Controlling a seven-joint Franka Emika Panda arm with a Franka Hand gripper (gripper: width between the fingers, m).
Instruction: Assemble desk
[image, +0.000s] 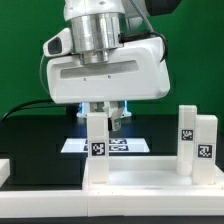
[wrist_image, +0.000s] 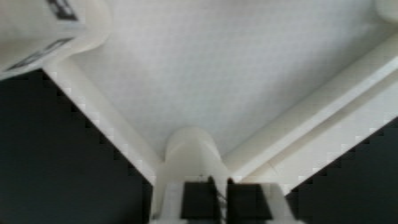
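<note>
Upright desk leg nearest; gripper (image: 108, 118) above.

I see my arm's white, rounded wrist housing (image: 105, 65) with a ribbed silver metal cylinder at its twelve o'clock, dark cabling above, a blue glow underneath.
</note>
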